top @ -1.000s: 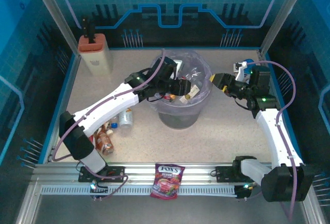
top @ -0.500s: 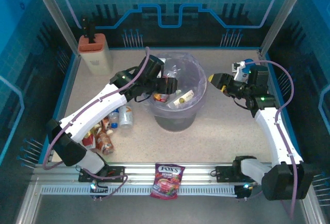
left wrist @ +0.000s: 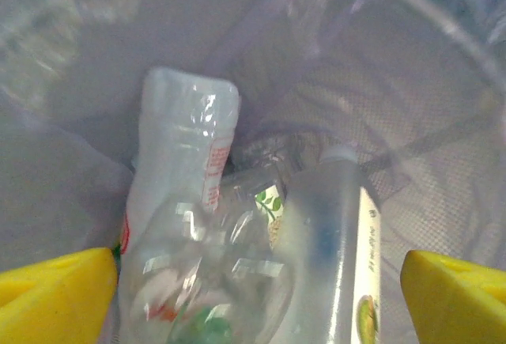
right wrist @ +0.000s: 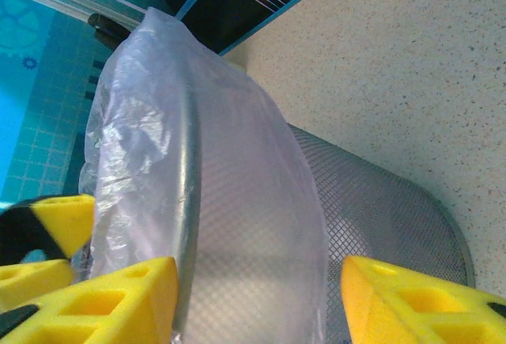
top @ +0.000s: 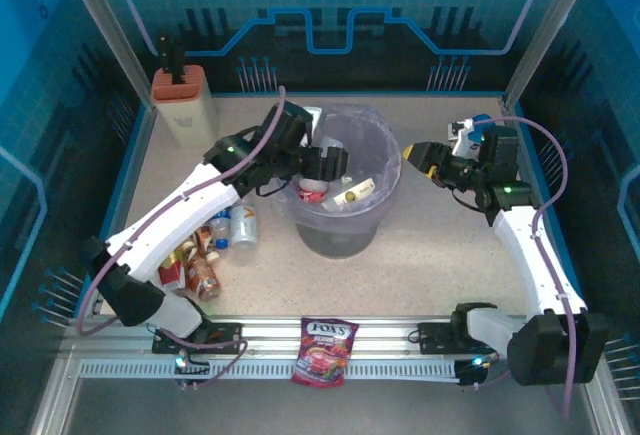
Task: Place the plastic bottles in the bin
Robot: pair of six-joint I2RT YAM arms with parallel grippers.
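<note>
The bin (top: 345, 223), a grey mesh bucket lined with a purplish bag, stands mid-table. My left gripper (top: 326, 167) hangs over its left rim, open wide and holding nothing. In the left wrist view its yellow fingertips (left wrist: 55, 296) sit far apart above a clear bottle (left wrist: 178, 225) and a white-capped bottle (left wrist: 332, 241) lying inside the bin. Several more plastic bottles (top: 243, 226) lie on the table to the left of the bin. My right gripper (top: 414, 155) hovers open just off the bin's right rim (right wrist: 186, 202), which shows between its fingers (right wrist: 111, 300) without touching them.
A beige block with an orange top (top: 185, 105) stands at the back left. A red FOX'S candy bag (top: 325, 347) lies on the front rail. Blue-edged walls enclose the table on three sides.
My left gripper has opened wide and drawn back left over the bin's rim. The bottle it carried now lies in the bin. The right arm has barely moved.
</note>
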